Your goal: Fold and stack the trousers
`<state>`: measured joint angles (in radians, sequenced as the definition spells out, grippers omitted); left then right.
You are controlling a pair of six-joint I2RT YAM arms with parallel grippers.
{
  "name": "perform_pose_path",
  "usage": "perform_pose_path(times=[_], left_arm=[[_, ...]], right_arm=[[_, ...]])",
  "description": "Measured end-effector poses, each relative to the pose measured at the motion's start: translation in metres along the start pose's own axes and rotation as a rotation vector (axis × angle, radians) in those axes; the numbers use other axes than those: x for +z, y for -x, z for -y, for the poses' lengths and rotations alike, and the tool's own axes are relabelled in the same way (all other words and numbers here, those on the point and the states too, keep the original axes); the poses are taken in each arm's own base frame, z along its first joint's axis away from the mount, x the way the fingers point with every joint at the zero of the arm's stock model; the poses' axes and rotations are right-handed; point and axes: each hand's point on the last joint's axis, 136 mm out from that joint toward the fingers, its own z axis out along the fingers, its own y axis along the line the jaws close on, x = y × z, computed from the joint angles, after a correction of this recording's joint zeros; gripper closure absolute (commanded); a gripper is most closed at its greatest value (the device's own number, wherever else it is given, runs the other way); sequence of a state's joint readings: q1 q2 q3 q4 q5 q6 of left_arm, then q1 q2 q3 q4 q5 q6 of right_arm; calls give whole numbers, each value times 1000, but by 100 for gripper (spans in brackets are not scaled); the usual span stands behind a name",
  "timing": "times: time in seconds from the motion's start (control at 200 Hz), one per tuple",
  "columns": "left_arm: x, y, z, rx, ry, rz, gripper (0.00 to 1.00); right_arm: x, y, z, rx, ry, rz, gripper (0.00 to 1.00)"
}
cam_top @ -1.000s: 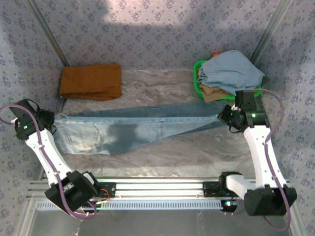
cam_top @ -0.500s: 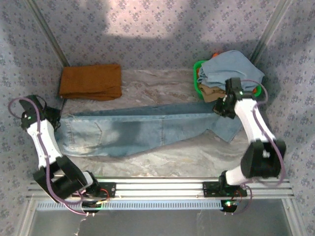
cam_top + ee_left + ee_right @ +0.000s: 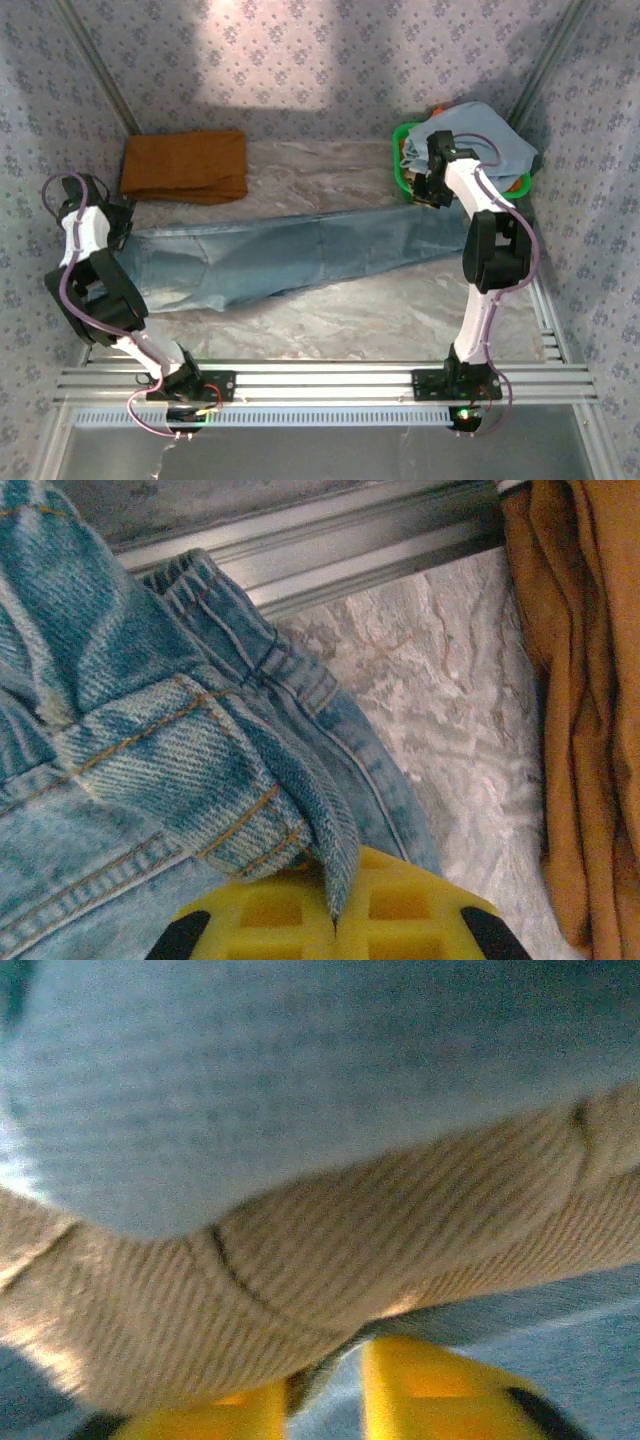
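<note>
Two claws at opposite ends: the left claw [image 3: 335,925] pinches the waistband of the trousers [image 3: 280,260], which lie stretched across the desk [image 3: 330,172]; the right claw [image 3: 325,1392], narrowly parted, noses against tan corduroy cloth [image 3: 300,1260] at the green basket [image 3: 398,165].

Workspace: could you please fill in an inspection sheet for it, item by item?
Surface: marbled table cover, bare around the clothes.
Job's things: trousers lie lengthwise, one leg folded over the other, waistband to the left.
Clutter: orange-brown folded garment at far left; green basket holding a grey-blue garment and tan ribbed cloth.
End effectors: left end effector shut on the trousers' waistband; right end effector open beside the basket, gripping nothing clearly.
Cables: purple cables loop along both arms.
Surroundings: patterned walls; aluminium rail at the near edge.
</note>
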<state>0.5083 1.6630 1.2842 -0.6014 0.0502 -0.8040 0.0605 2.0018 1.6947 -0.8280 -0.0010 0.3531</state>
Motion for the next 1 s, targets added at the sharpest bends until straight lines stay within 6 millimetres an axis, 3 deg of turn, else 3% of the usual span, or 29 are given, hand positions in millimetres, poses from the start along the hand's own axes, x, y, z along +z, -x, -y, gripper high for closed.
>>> perform_pose_path(times=[0.055, 0.135, 0.24, 0.32, 0.43, 0.53, 0.605, 0.67, 0.829, 0.904, 1.004], left_arm=[[9, 6, 2, 8, 10, 2, 51], [19, 14, 11, 10, -7, 18, 33], [17, 14, 20, 26, -33, 30, 16], [7, 8, 32, 59, -72, 34, 10], [-22, -8, 45, 95, -143, 45, 10], [-55, -35, 51, 140, -226, 48, 12], [-67, -65, 52, 181, -279, 22, 13], [-64, -97, 52, 225, -305, -29, 15], [-22, -182, 26, 320, -250, -211, 18], [-4, -206, 7, 331, -204, -268, 19], [9, -222, -11, 341, -167, -305, 19]], right_arm=[[-2, 2, 3, 3, -18, 5, 52], [-6, 2, 4, 1, -31, 17, 47], [-25, -8, 1, 2, -24, 42, 46], [-50, -22, -5, -6, -2, 77, 47], [-87, -43, -10, -3, 42, 144, 50], [-97, -60, 2, 28, 48, 182, 69], [-88, -72, 14, 64, 37, 165, 90], [-72, -78, 20, 90, 22, 142, 100], [-24, -84, 26, 127, -25, 63, 100], [-1, -87, 35, 168, -52, 23, 100], [24, -101, 60, 267, -92, -39, 100]])
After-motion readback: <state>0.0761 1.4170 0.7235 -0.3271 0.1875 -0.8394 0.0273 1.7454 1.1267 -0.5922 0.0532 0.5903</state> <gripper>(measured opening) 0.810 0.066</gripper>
